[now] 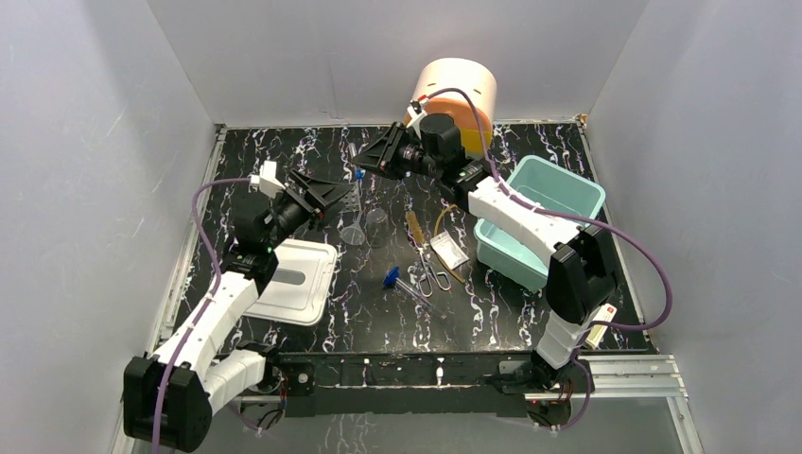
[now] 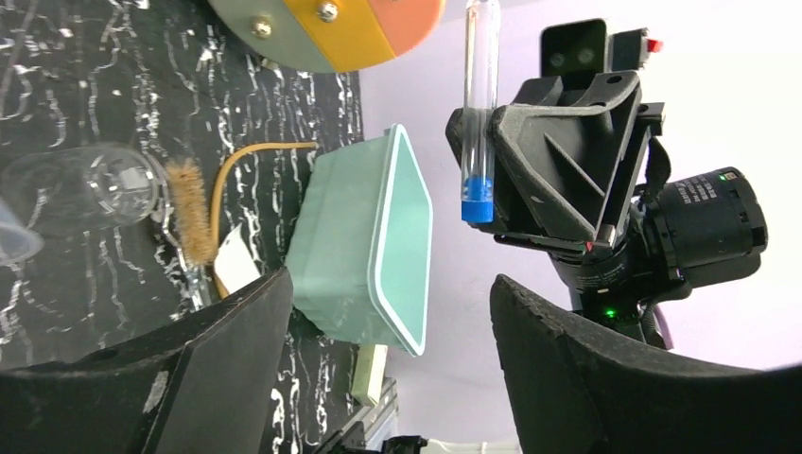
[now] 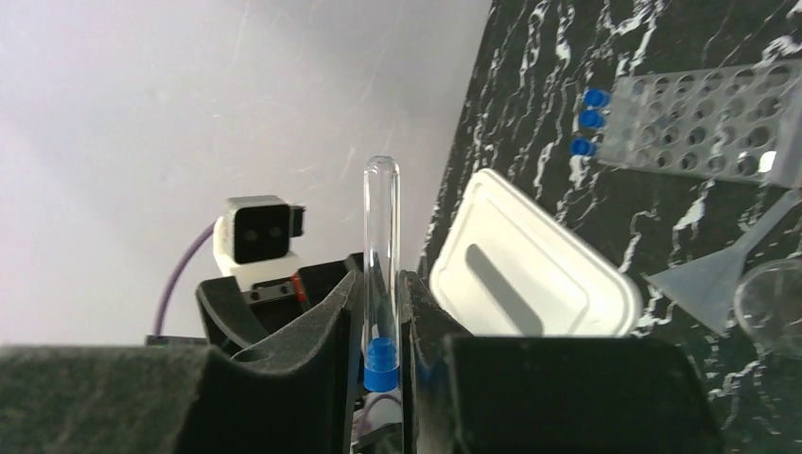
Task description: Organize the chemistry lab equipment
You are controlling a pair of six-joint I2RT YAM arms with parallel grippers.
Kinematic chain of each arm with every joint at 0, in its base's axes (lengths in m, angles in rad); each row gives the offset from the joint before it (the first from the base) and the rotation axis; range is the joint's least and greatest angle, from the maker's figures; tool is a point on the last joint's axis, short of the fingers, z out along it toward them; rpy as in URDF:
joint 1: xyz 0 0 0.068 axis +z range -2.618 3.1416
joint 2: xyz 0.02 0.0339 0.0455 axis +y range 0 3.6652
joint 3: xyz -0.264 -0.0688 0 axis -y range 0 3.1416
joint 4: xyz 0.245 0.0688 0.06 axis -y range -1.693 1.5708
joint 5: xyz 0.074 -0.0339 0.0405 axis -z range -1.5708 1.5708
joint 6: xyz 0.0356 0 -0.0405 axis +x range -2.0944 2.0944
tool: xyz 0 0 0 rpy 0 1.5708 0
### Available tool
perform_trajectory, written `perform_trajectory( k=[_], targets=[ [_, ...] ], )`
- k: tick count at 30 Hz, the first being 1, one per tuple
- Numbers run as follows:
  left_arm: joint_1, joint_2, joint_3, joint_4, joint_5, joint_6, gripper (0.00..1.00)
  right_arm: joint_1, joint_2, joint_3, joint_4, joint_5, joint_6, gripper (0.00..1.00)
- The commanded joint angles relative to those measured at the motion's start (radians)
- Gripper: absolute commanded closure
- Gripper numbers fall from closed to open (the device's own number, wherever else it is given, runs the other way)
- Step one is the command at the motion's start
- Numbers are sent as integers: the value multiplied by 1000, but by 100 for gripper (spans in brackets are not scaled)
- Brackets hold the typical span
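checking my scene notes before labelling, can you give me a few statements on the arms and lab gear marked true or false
1. The right gripper is shut on a blue-capped tube. True.
2. The left gripper holds the scissors. False: it is open and empty; the scissors lie on the table.
3. The white lid covers the teal bin. False: the white lid lies on the table by the left arm, and the teal bin is uncovered.
4. A second tube lies on the table near the scissors. True.

A white lid (image 1: 293,276) is lying by the left edge of the worktop (image 1: 501,307). Metal scissors (image 1: 436,277) are lying near its middle.
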Motion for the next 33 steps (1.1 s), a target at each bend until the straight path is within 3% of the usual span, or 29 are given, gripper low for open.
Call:
perform_trajectory(
  k=[1, 4, 6, 13, 21, 28, 31, 33],
  targets=[
    [-35, 35, 31, 207, 27, -8, 18, -4, -39, -2, 103, -54, 136, 74],
    [-55, 56, 39, 237, 8, -13, 14, -4, -40, -15, 112, -68, 160, 75],
    [-61, 65, 39, 257, -7, -29, 17, -5, -41, -27, 123, -81, 171, 75],
    [-74, 105, 55, 303, 9, -66, 44, -5, -51, -68, 142, -95, 176, 75],
    [-90, 143, 68, 315, 32, -91, 65, -4, -49, -73, 134, -100, 187, 75],
    [-92, 137, 69, 310, 18, -82, 97, -5, -59, -80, 115, -93, 164, 74],
    [-92, 138, 92, 230, 44, -16, 100, -6, -66, -69, 81, -87, 107, 70],
    [-91, 133, 107, 162, 67, 42, 100, -9, -68, -52, 62, -90, 52, 62]
  ],
)
